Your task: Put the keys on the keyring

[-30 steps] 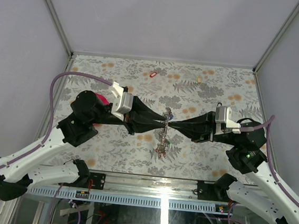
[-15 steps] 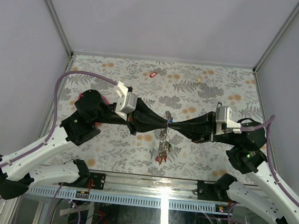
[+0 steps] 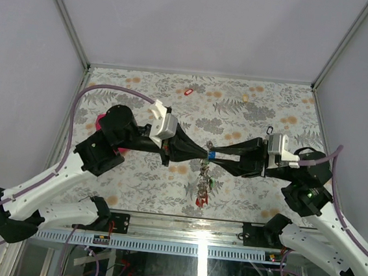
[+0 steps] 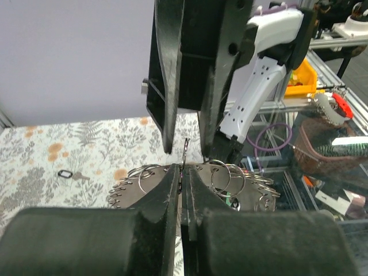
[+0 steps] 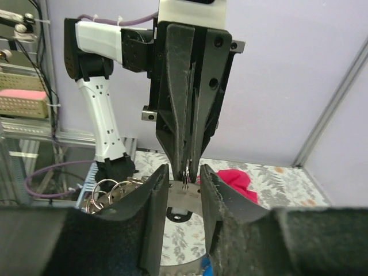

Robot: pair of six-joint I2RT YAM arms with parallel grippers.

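Observation:
My left gripper (image 3: 203, 153) is shut on the thin edge of the keyring (image 4: 131, 194). It holds the keyring above the table, and a bunch of keys (image 3: 202, 184) hangs below. In the left wrist view the left gripper (image 4: 184, 170) pinches the ring wire. My right gripper (image 3: 213, 154) faces it tip to tip, its fingers apart around the ring wire and a blue-tagged key (image 3: 211, 156). In the right wrist view the right gripper (image 5: 184, 173) shows a clear gap, with a grey metal piece (image 5: 183, 201) lying between the fingers.
Loose keys lie on the floral table: a red-tagged one (image 3: 188, 92), a cream-tagged one (image 3: 246, 99) and a black-tagged one (image 3: 269, 129). A magenta cloth (image 3: 100, 121) lies under the left arm. Frame posts and walls bound the table.
My right gripper's fingers have spread apart. My left arm has shifted right and further in. The key bunch now hangs slightly lower and nearer.

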